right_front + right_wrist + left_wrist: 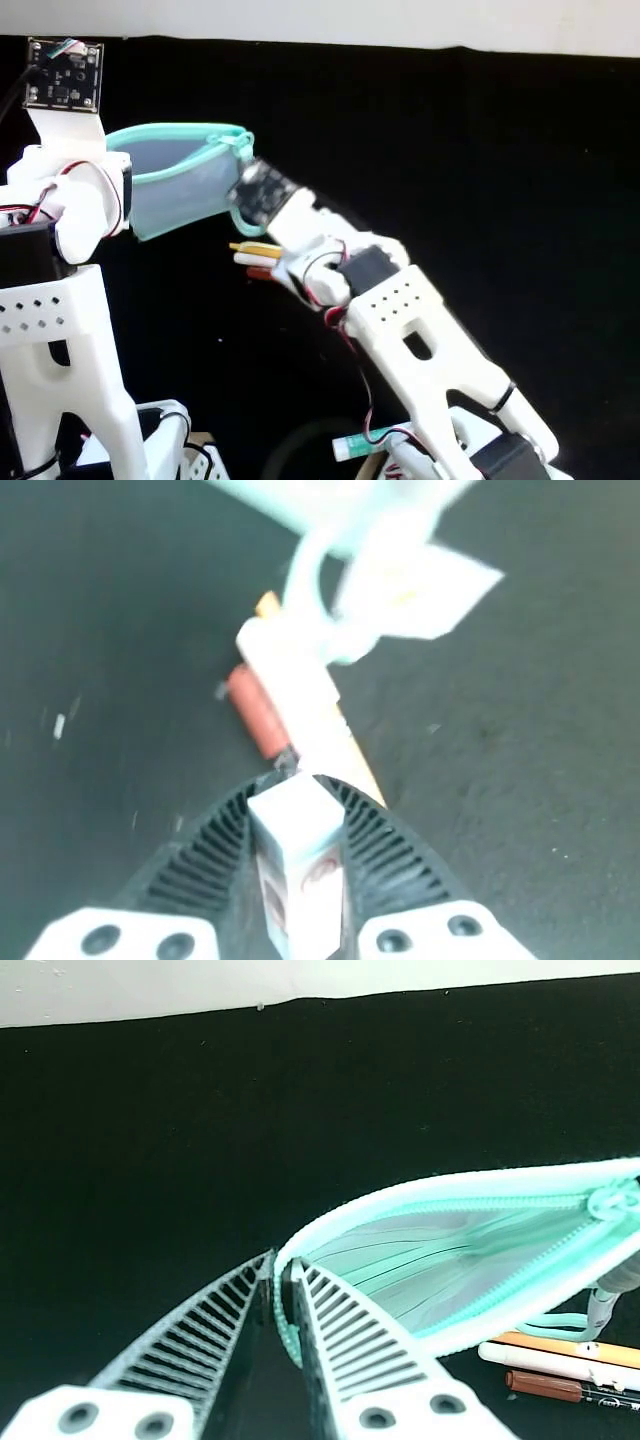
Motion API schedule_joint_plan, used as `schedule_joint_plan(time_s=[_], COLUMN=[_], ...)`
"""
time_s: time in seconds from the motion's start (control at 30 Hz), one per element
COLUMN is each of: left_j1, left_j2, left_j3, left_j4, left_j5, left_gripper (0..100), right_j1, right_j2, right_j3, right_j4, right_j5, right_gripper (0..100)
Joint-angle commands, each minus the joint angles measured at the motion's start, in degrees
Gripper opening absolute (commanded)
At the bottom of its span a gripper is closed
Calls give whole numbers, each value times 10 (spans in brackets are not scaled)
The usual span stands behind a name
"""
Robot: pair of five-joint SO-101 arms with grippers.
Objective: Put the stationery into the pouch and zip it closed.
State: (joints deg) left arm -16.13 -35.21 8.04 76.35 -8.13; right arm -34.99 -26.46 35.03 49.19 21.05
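**High view check-in — pouch held open, one piece gripped, pens not yet in**

High view first: the teal pouch is seen at the far left of the black table, lifted a little at its left end. That end is pinched by the left gripper, whose jaws are closed tight on the rim, right at the corner of the mouth. It looks like it's held that way so the opening is kept gaping and the pouch is kept from sliding when something gets pushed in.

The zip slider is parked at the right end, so the mouth is open along its whole length and the pale lining can be seen.

The right gripper is clamped on a small white block, probably an eraser, though that can't be confirmed. It's held upright between the jaws, close to the pouch's right end. It's presumably lined up there for a drop into the mouth.

Three pens — orange, white and brown — are laid side by side on the table, just near of the pouch's right end.

So the task can be judged as early on: nothing can be seen inside yet, and the zip hasn't been touched.
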Motion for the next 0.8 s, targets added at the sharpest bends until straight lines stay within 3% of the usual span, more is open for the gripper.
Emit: schedule_joint_plan(time_s=[0.0,0.27,0.53,0.77], left_j1=[-4,-4,-4,-5], left_j2=[0,0,0,0], left_j3=[-1,-1,-1,0], left_j4=[6,14,14,14], left_j5=[1,3,4,4], left_gripper=[6,6,6,6], right_j1=[17,17,12,-46], right_j2=[-28,-22,30,124], right_j3=[-60,-208,-303,-444], right_j4=[-35,-44,-80,-78], right_j5=[-71,-178,-194,-193], right_gripper=[8,8,8,8])
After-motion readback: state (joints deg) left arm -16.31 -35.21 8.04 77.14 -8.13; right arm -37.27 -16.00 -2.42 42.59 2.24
